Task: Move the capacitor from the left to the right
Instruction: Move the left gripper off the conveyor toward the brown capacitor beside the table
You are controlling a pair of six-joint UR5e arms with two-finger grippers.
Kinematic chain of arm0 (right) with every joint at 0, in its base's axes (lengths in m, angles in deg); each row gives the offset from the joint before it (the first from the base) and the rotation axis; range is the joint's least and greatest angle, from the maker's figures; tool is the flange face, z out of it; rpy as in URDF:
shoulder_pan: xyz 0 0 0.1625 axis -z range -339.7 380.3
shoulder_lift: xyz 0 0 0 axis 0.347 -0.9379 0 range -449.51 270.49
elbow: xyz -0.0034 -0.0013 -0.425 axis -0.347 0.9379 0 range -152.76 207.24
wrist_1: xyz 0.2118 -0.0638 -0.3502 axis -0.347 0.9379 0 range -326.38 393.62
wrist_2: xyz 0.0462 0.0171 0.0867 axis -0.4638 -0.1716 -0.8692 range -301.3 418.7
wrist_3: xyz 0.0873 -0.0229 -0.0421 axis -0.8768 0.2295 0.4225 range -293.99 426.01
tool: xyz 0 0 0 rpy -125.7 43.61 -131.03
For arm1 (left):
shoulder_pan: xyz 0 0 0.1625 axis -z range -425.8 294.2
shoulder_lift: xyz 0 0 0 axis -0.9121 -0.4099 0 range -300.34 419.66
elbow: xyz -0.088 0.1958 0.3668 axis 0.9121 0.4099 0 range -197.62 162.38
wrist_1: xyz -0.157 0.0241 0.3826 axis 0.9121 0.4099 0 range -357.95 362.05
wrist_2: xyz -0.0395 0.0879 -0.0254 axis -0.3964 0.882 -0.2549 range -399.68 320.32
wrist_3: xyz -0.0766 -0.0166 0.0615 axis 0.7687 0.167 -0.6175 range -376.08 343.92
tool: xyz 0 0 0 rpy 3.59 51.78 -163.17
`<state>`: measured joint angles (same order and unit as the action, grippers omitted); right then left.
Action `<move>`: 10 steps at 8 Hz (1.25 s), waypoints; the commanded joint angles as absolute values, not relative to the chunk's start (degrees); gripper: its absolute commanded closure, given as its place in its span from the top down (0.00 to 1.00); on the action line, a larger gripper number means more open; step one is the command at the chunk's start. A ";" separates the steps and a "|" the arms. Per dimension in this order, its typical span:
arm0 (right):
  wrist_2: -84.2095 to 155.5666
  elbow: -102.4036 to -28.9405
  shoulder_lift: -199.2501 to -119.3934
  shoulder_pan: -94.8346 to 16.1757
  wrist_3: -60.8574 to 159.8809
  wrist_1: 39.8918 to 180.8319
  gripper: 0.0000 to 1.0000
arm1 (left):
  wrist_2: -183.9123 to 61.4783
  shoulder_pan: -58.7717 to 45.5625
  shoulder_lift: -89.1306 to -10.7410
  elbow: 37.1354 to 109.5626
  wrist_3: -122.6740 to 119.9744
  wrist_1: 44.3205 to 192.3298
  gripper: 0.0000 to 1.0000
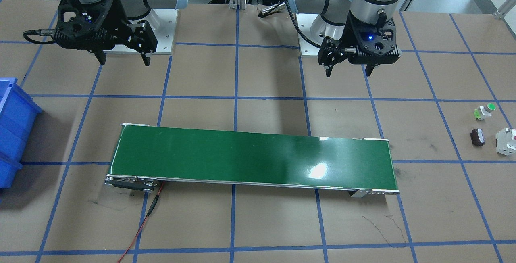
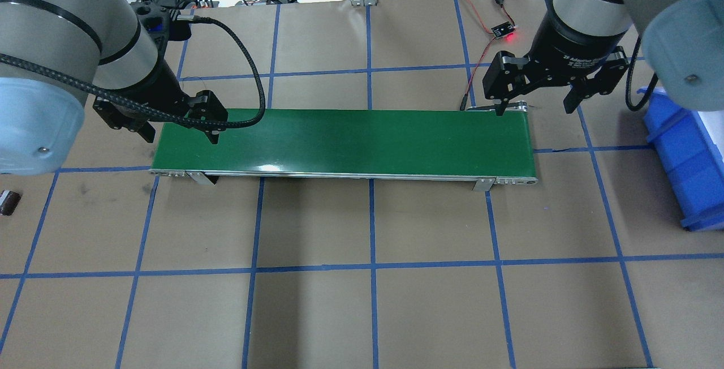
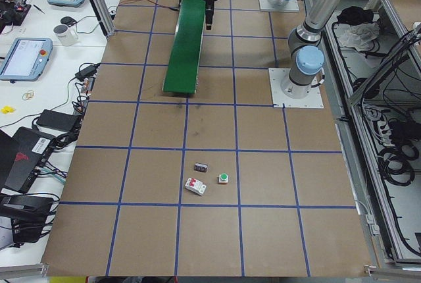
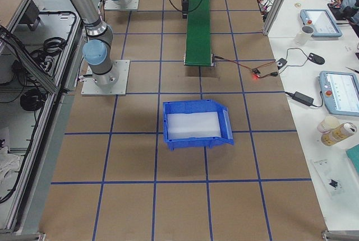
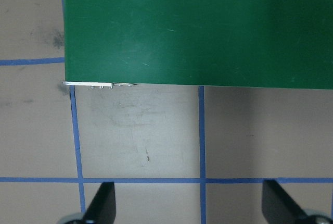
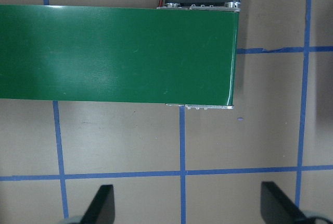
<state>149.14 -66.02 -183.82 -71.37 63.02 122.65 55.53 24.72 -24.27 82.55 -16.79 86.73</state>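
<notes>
Exterior front-facing view showed the capacitor (image 1: 477, 137) lying on the table (image 1: 258, 226) at the robot's far left, near a green-capped button (image 1: 485, 110) and just beside a white breaker (image 1: 506, 141). The left gripper (image 1: 349, 67) hung open, well apart from it; the right gripper (image 1: 125, 59) was open too, holding nothing. A good reach would likely descend straight, straddling the part, clear of both neighbours. The capacitor looked small, blocky, dark brown-black.

Bright, even overhead light; a white glare patch sits on the green conveyor belt (image 1: 318, 170). Soft shadows fall on the worktop (image 1: 274, 222). All views sharp.
</notes>
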 commanded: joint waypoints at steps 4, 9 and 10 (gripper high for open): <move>149.14 -66.02 -183.82 -71.37 63.02 122.65 1.00 | 55.86 11.35 -26.20 83.28 -22.80 86.60 1.00; 149.14 -66.02 -183.82 -71.37 63.02 122.65 1.00 | 55.86 -11.79 -40.59 82.58 -55.24 66.06 1.00; 149.14 -66.02 -183.82 -71.37 63.02 122.65 1.00 | 55.51 -16.19 -43.50 82.49 -57.72 65.86 1.00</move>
<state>149.14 -65.99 -183.82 -71.37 63.02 122.65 55.89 -8.27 -37.74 82.65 -50.90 70.15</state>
